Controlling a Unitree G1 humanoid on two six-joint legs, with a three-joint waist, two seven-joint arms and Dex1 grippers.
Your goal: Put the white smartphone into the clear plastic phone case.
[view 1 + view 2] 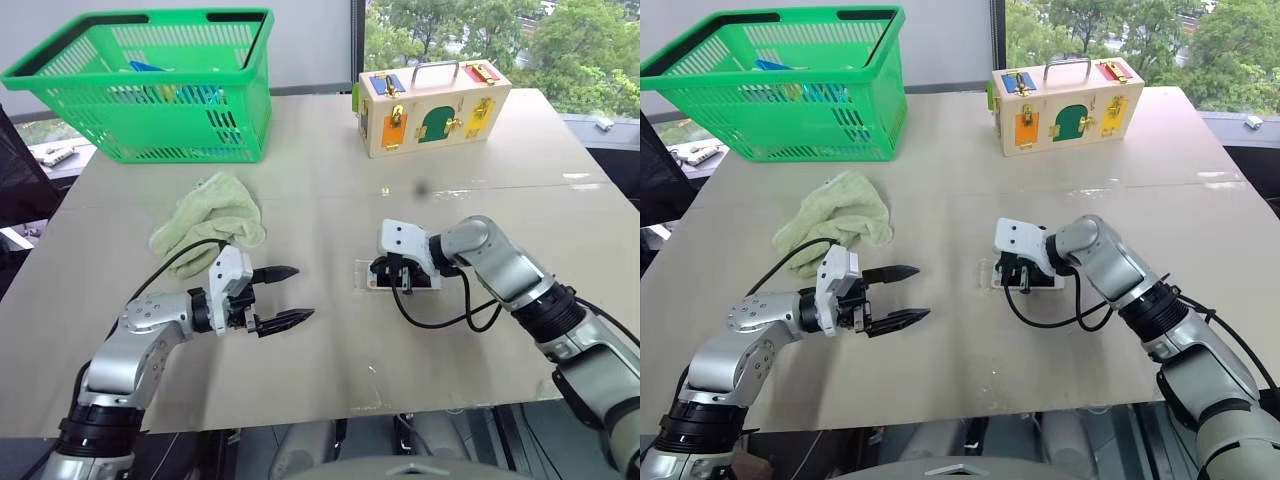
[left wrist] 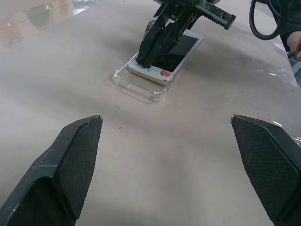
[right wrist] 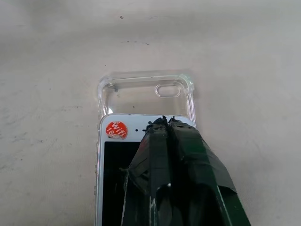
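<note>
The phone (image 3: 113,155) is lying partly in the case (image 3: 146,92) on the table (image 1: 330,340), its top end not yet seated. The right gripper (image 3: 164,123), jaws closed, is pressing on it; the left gripper (image 1: 285,296) is hovering wide apart nearby.

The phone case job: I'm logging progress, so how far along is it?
Partly done: the white smartphone lies over the clear plastic phone case, but the case's camera end is uncovered. In hand: the shut right gripper presses on the phone's top. Left: slide it fully in. The left gripper waits open.
</note>
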